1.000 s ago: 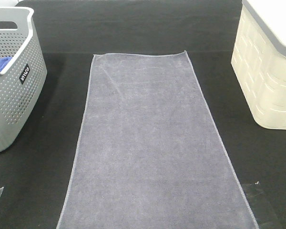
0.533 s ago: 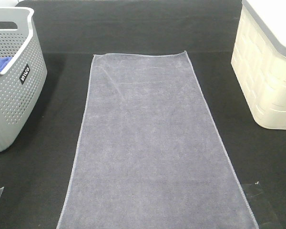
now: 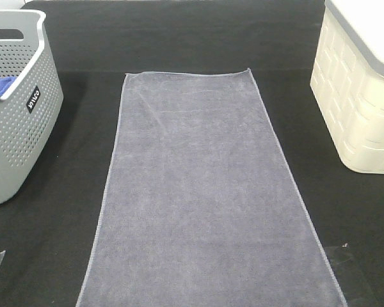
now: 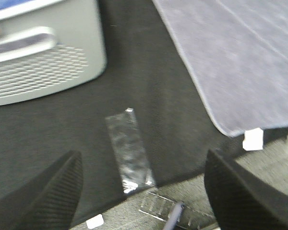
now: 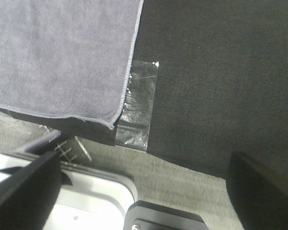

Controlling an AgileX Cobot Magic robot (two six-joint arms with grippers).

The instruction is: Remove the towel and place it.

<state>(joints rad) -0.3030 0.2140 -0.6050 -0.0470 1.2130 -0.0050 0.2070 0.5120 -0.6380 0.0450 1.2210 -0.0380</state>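
The grey-lavender towel (image 3: pixel 205 192) lies flat and spread out lengthwise down the middle of the black table, its near end at the table's front edge. Its near corners show in the left wrist view (image 4: pixel 240 62) and the right wrist view (image 5: pixel 62 57). Neither gripper shows in the high view. My left gripper (image 4: pixel 141 191) is open and empty above the table's front edge, to the left of the towel. My right gripper (image 5: pixel 144 191) is open and empty above the front edge, to the right of the towel.
A grey perforated basket (image 3: pixel 16 121) stands at the left with a small blue cloth (image 3: pixel 0 82) inside. A cream bin (image 3: pixel 361 96) stands at the right. Clear tape strips (image 4: pixel 128 149) (image 5: pixel 139 103) lie near the front edge on each side.
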